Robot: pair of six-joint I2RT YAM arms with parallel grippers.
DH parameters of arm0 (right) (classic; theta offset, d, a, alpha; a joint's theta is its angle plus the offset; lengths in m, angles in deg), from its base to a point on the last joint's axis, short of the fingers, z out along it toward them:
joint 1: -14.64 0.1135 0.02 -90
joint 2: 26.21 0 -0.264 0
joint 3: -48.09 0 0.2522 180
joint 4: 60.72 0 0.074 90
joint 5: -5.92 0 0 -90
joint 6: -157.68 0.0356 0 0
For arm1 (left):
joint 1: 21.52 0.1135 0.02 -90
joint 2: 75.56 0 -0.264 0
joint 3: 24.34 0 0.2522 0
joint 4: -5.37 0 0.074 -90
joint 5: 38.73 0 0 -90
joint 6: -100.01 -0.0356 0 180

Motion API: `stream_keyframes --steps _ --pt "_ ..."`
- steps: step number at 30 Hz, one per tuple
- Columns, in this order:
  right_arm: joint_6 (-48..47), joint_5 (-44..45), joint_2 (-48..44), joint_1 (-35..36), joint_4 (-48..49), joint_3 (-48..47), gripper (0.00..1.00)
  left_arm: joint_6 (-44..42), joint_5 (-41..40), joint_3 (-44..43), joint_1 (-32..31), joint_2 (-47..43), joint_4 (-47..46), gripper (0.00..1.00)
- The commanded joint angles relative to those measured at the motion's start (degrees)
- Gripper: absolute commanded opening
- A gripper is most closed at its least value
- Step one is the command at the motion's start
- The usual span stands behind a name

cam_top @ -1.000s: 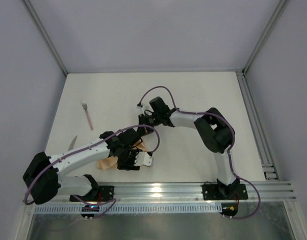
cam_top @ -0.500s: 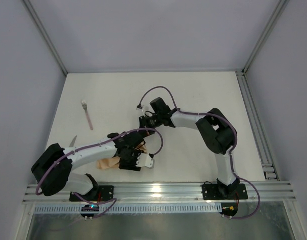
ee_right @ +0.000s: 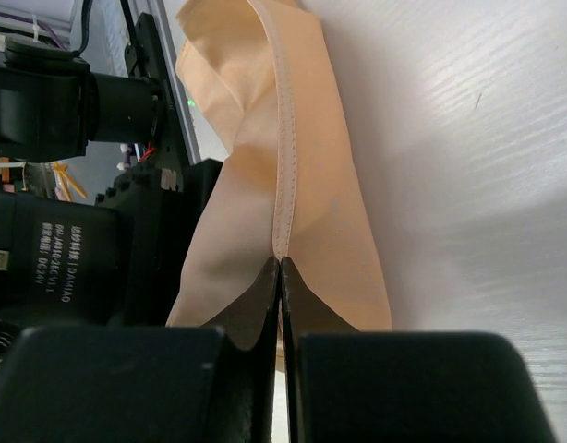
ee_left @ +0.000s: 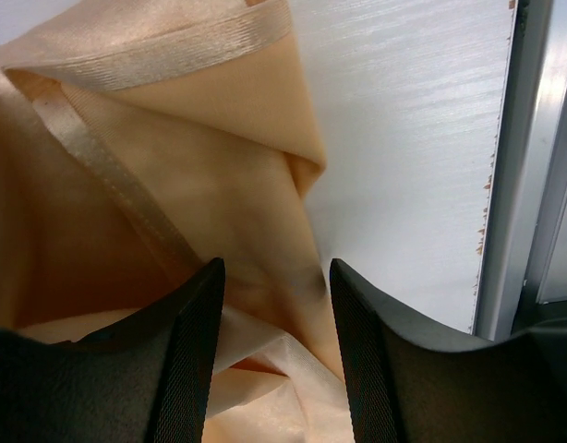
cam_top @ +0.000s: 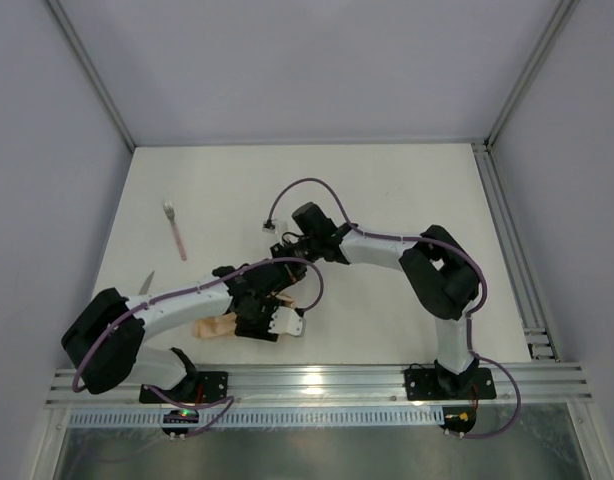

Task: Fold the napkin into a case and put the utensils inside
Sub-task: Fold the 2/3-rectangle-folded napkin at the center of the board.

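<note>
Left wrist view has the left pincer (ee_left: 274, 268) close to the metal rail (ee_left: 533, 185), its fingers standing apart over the crumpled peach napkin (ee_left: 173, 175), with a fold of cloth lying between them, not pinched. Right wrist view shows the right pincer (ee_right: 280, 263) pressed together on the napkin's stitched hem, the cloth stretching away from its tips above the bench (ee_right: 468, 166). Top external view puts a grey-tipped utensil (cam_top: 145, 284) off to the left, partly hidden by the left arm, and a pink-handled utensil (cam_top: 175, 232) farther back, well apart from the cloth
</note>
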Motion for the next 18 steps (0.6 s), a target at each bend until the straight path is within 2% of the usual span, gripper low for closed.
stream_keyframes --steps 1,11,18 --pt "-0.3 0.5 -3.1 0.6 1.3 1.9 0.03 -2.3 -0.3 -0.2 0.9 -1.2 -1.2 0.51" --pt "0.5 1.9 -3.6 2.6 3.0 5.7 0.03 -4.5 0.5 0.0 1.1 -2.6 1.0 0.53" --pt "2.7 7.0 -1.0 2.6 4.7 7.8 0.03 -5.2 5.6 -4.8 1.1 -4.8 10.1 0.56"
